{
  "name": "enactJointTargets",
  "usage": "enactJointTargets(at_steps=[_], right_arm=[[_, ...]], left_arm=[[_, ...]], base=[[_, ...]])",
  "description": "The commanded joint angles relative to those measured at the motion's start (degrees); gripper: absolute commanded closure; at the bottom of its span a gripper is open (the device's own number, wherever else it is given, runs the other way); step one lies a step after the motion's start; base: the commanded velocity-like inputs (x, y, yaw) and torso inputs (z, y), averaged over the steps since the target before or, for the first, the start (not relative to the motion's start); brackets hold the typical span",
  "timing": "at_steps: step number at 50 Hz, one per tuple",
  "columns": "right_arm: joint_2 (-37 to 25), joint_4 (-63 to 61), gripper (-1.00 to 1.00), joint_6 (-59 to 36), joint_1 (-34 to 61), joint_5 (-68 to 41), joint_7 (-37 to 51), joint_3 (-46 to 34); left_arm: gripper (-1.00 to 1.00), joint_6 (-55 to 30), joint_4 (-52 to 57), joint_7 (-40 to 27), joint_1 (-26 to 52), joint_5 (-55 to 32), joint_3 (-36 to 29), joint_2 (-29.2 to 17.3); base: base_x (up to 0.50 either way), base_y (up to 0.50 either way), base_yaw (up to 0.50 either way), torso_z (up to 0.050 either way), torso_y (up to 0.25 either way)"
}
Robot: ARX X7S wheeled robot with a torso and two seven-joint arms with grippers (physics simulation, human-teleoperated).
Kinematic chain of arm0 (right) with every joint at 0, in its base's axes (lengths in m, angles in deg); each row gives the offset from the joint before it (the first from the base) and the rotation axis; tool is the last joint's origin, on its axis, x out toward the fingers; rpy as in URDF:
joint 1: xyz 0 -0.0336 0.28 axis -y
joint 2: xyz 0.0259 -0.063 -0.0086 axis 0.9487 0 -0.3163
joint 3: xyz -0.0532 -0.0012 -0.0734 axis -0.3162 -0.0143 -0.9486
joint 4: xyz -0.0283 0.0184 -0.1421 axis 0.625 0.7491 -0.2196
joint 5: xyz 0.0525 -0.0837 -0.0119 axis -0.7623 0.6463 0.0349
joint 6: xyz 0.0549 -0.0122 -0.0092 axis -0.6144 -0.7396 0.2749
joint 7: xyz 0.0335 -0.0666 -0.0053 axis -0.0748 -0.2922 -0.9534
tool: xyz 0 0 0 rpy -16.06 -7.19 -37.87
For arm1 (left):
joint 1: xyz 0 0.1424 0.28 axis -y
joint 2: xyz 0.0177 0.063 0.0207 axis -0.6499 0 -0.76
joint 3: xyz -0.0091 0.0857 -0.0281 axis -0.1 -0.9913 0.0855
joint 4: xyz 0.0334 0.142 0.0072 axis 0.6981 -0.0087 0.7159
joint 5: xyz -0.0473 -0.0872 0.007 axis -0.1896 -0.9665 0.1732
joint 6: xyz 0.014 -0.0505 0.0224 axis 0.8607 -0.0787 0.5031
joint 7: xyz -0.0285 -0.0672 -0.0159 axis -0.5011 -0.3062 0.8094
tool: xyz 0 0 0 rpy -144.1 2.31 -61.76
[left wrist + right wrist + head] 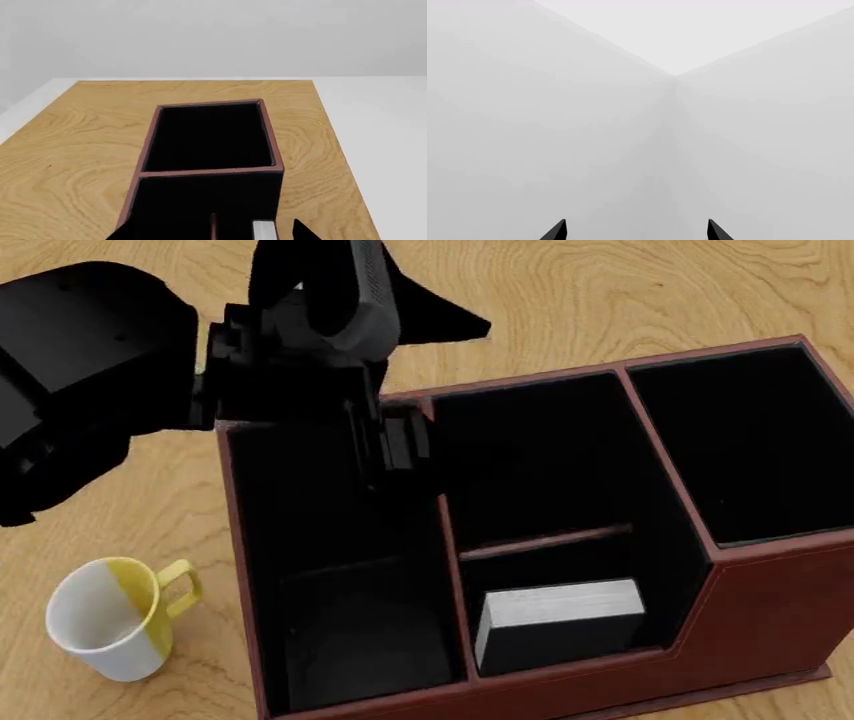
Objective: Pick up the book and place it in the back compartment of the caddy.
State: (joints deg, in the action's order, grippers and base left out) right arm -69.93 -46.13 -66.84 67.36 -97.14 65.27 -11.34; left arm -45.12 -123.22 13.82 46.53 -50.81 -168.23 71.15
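**Q:** Well, legend first: where is the book point(561, 625)?

**A:** It stands inside the caddy point(767, 625), in the front compartment point(577, 565), the small cell with the low outer wall. Its pale page block faces up and its black covers merge with the lining. From the middle of the head view it lies at about 5 o'clock. A thin reddish crossbar point(545, 540) runs just beyond it at 12 o'clock. Nothing of mine touches it.

**Q:** And your left hand?

**A:** My left gripper point(210, 234) hangs over the caddy with its fingertips point(303, 231) spread wide and nothing between them. My wrist camera catches a strip of the page block right beside one tip. In the head view my left arm point(94, 370) enters at 10 o'clock and reaches over the far end of the long cell point(340, 640), which lies at 9 o'clock from the book.

**Q:** The right hand?

**A:** My right gripper point(636, 231) is just as wide apart and empty. Its wrist camera faces only blank grey walls, and the head view does not include it.

**Q:** Anything else to label?

**A:** A white-and-yellow mug point(114, 625) sits upright on the wooden table point(641, 290) at 8 o'clock, near the caddy's side wall but apart from it.
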Motion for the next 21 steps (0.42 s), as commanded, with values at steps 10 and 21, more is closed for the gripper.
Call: enactJointTargets(at_steps=[10,21], right_arm=[[-1.4,0.1,-1.00,2.3,2.9,-0.5,1.5,-4.4],[-1.7,0.0,-1.00,3.2,4.0,-0.7,2.0,-6.0]], left_arm=[[-1.00,-1.9,7.9,-4.7,2.9,-3.5,3.7,-8.7],[-1.00,-3.4,13.2,-8.4,4.1,-6.2,6.0,-14.1]], base=[[0.00,0.00,0.00,0.000,0.000],[0.00,0.00,0.00,0.000,0.000]])
